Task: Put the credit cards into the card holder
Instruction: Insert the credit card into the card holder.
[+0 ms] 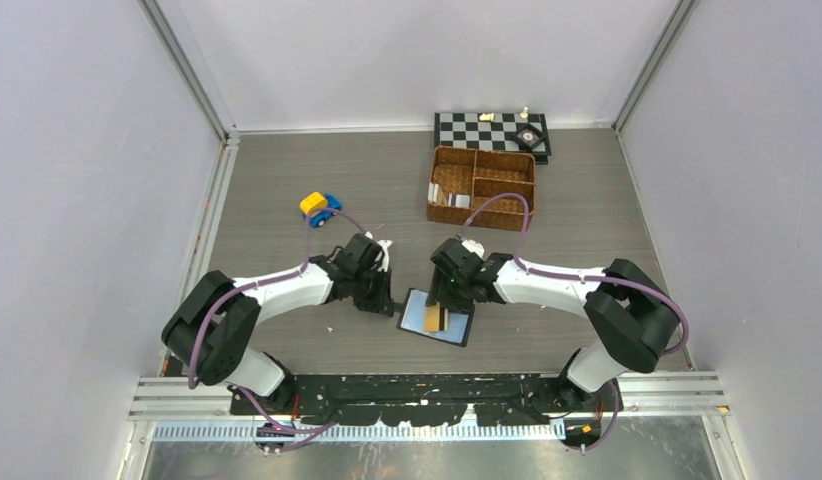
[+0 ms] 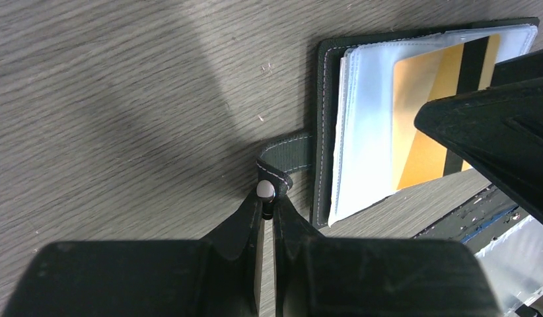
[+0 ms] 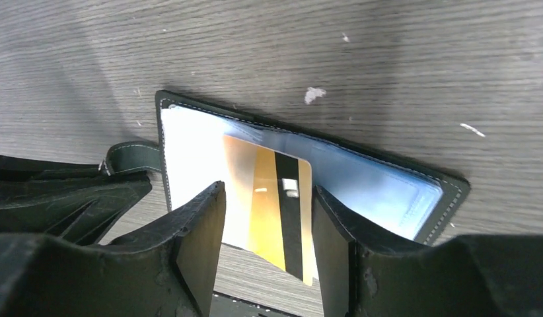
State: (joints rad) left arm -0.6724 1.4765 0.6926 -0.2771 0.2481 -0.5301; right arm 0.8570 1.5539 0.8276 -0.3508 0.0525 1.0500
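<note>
The black card holder (image 1: 414, 312) lies open on the table between my arms, pale sleeves up. A tan-orange credit card (image 1: 436, 318) with a dark stripe lies on its sleeves, its near end sticking out past the holder's edge (image 3: 275, 205). My left gripper (image 2: 267, 198) is shut on the holder's snap tab (image 2: 283, 158) at its left side. My right gripper (image 3: 269, 211) is open just above the card, one finger on each side of it; whether they touch it I cannot tell. More cards (image 1: 443, 192), white and grey, stand in the wicker basket.
A brown wicker divided basket (image 1: 484, 200) stands behind the holder. A chessboard (image 1: 487, 128) with a few pieces lies behind it. A yellow and blue toy car (image 1: 320, 207) sits at the back left. The table's near edge is just below the holder.
</note>
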